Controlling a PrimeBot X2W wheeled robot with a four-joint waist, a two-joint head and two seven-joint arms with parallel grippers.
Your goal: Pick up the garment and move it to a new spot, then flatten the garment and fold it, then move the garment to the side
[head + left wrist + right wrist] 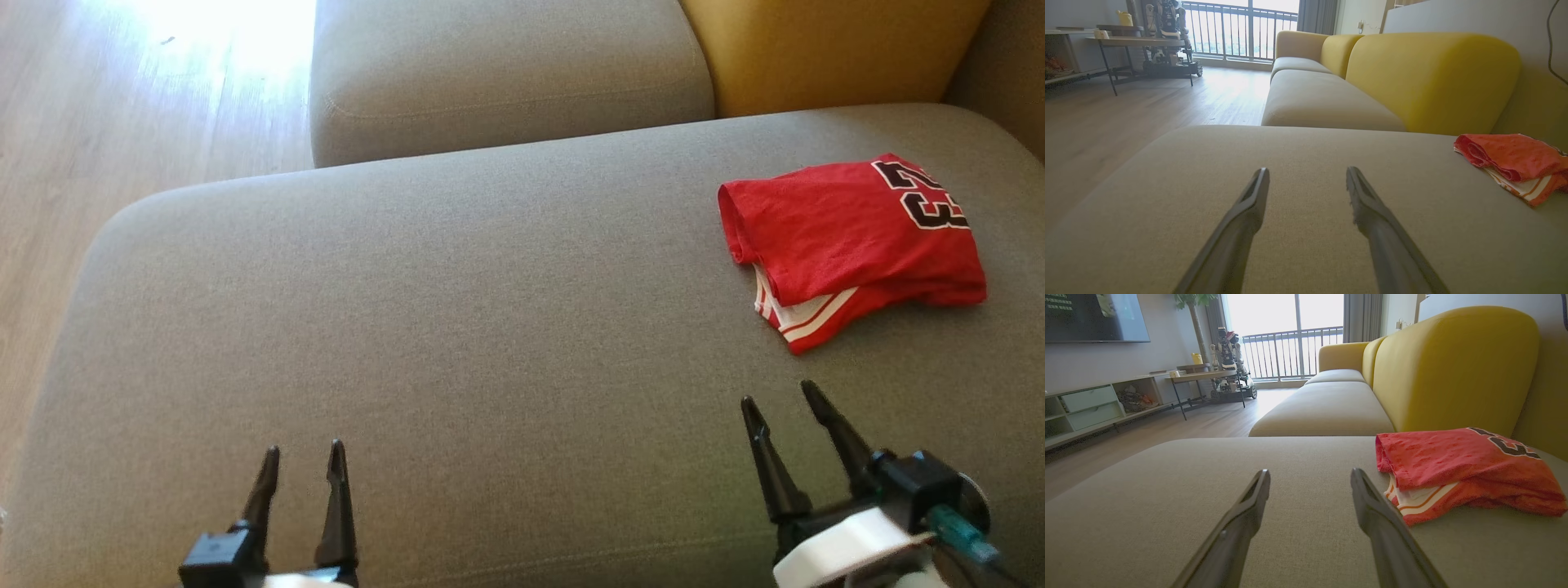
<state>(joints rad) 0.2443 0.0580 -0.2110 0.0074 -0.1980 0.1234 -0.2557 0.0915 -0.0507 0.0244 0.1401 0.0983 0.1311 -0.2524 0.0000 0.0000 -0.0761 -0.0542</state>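
A red jersey with white trim and black numerals point(849, 245) lies folded in a small bundle on the grey sofa seat point(490, 327), toward the far right. My right gripper point(782, 398) hovers open just in front of the bundle, with nothing between its fingers. In the right wrist view the jersey point(1457, 469) lies close ahead and to the right of the fingertips. My left gripper point(304, 451) stands open at the lower left over bare cushion, well away from the garment. The left wrist view has the jersey point(1515, 161) at the far right.
A second grey seat cushion point(506, 73) and a yellow backrest point(824, 49) lie beyond. Wooden floor point(122, 122) runs along the left of the sofa edge. Across the room stand a side table point(1208, 377) and another robot point(1229, 359) by the balcony window.
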